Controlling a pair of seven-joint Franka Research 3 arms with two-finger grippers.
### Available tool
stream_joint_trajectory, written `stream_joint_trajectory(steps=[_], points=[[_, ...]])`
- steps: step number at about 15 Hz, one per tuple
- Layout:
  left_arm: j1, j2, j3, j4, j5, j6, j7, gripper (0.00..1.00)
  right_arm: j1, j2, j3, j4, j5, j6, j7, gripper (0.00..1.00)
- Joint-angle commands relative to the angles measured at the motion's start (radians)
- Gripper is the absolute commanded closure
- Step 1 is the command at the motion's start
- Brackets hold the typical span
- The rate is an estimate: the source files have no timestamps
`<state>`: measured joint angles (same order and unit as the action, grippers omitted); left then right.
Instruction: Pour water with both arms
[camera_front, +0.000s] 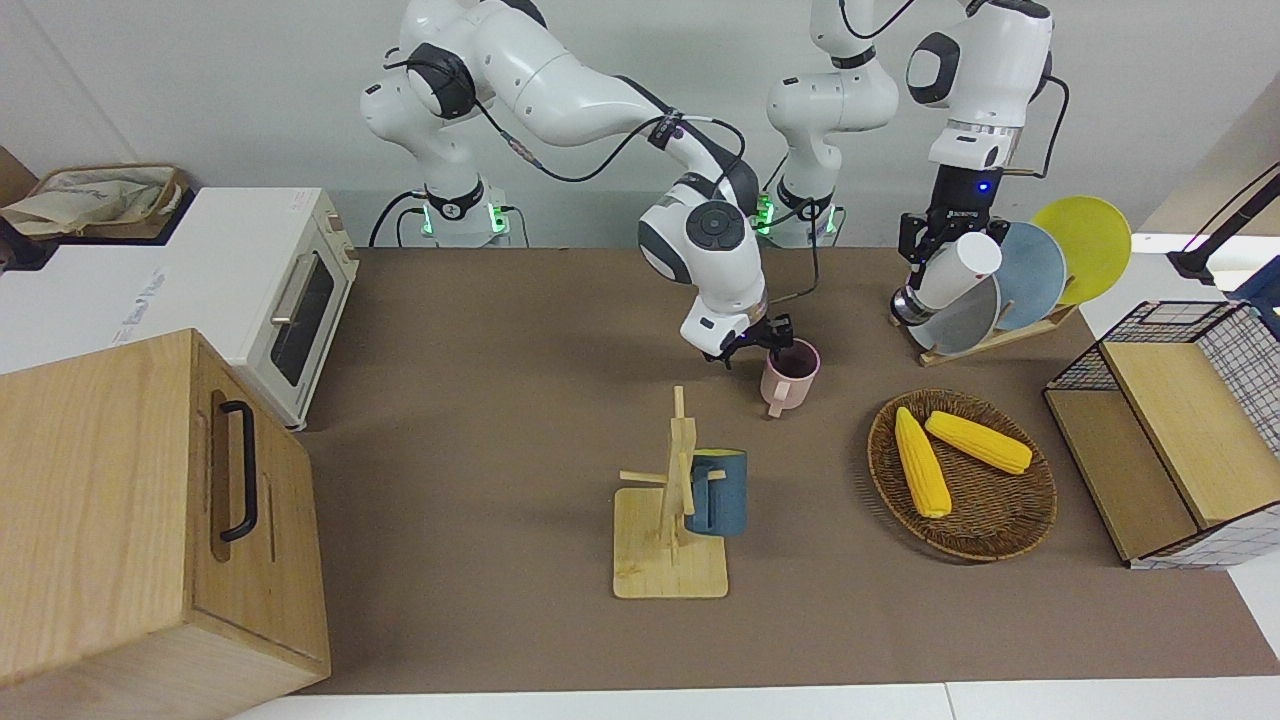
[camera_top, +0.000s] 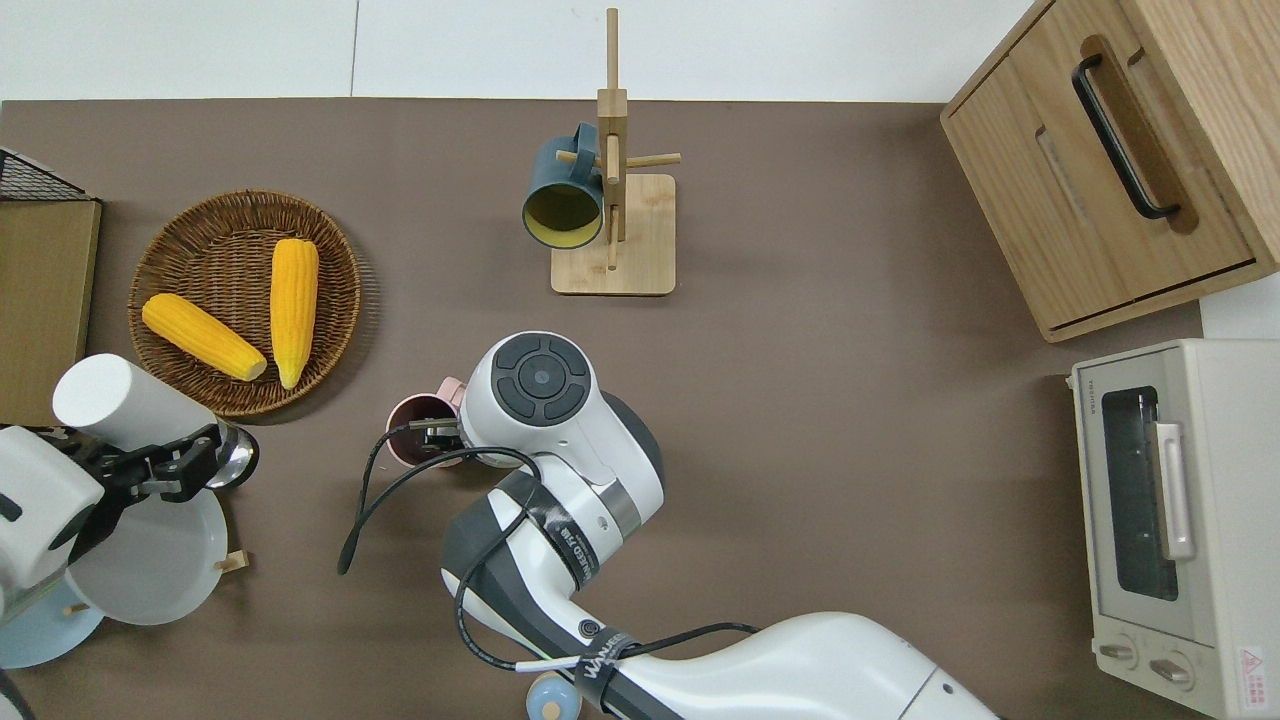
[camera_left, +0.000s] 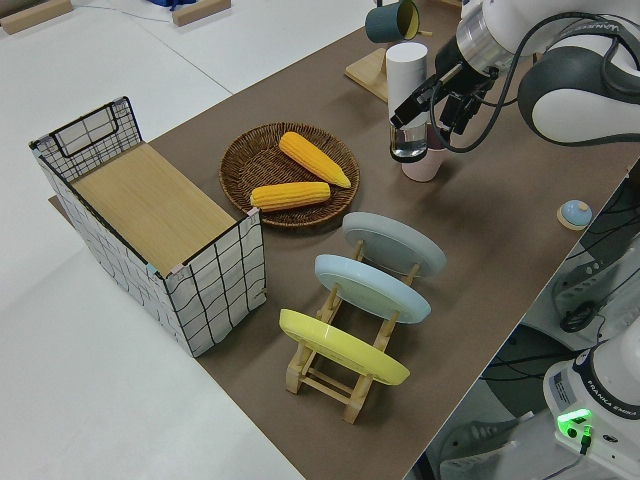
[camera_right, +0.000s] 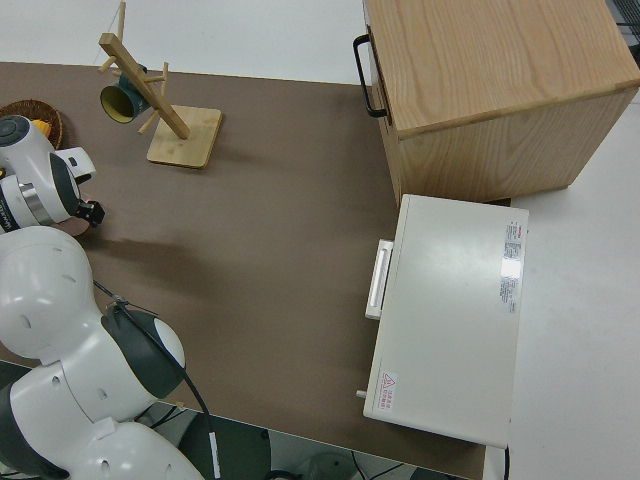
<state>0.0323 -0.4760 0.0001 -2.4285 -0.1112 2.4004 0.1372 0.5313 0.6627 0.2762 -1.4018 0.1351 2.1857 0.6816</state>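
Note:
My right gripper (camera_front: 779, 336) (camera_top: 433, 432) is opening at the rim of a pink mug (camera_front: 792, 378) (camera_top: 412, 437), one finger inside it. The mug is mid-table, its opening facing up and its handle pointing away from the robots. Whether it rests on the table I cannot tell. My left gripper (camera_front: 926, 262) (camera_top: 188, 462) is shut on a white bottle (camera_front: 960, 270) (camera_top: 112, 400) (camera_left: 406, 80) with a silver lower end. The bottle is tilted in the air, over the table's edge of the plate rack (camera_front: 1000, 335). No water shows.
A wicker basket (camera_front: 1000, 530) holds two corn cobs. A wooden mug rack (camera_front: 668, 540) carries a blue mug (camera_front: 720, 492). A wire crate (camera_front: 1170, 430) sits at the left arm's end. A toaster oven (camera_front: 270, 290) and wooden cabinet (camera_front: 150, 520) sit at the right arm's end.

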Motion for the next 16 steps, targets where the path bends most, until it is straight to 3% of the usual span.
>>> stream_joint_trajectory(steps=[1, 4, 6, 8, 10, 14, 16], points=[[-0.012, -0.041, 0.003, -0.018, 0.024, 0.025, -0.027, 1.00, 0.010, 0.020, -0.009, 0.050, -0.019, -0.004, 0.029, 0.011], [-0.012, -0.039, -0.006, -0.020, 0.024, 0.023, -0.027, 1.00, 0.010, 0.018, -0.014, 0.073, -0.017, -0.027, 0.030, 0.011], [-0.015, -0.038, -0.018, -0.024, 0.024, 0.016, -0.024, 1.00, 0.010, 0.009, -0.018, 0.134, -0.022, -0.146, 0.032, 0.011], [-0.038, -0.039, -0.022, -0.032, 0.024, 0.014, -0.025, 1.00, 0.010, 0.003, -0.044, 0.191, -0.034, -0.258, 0.021, 0.011], [-0.049, -0.042, -0.025, -0.049, 0.024, 0.014, -0.027, 1.00, 0.009, -0.008, -0.063, 0.214, -0.072, -0.329, 0.001, 0.011], [-0.087, -0.079, -0.028, -0.118, 0.016, 0.025, -0.027, 1.00, -0.005, -0.058, -0.132, 0.214, -0.155, -0.467, -0.227, 0.011], [-0.109, -0.114, -0.026, -0.161, 0.013, 0.025, -0.025, 1.00, -0.060, -0.118, -0.182, 0.213, -0.154, -0.559, -0.444, 0.011]])
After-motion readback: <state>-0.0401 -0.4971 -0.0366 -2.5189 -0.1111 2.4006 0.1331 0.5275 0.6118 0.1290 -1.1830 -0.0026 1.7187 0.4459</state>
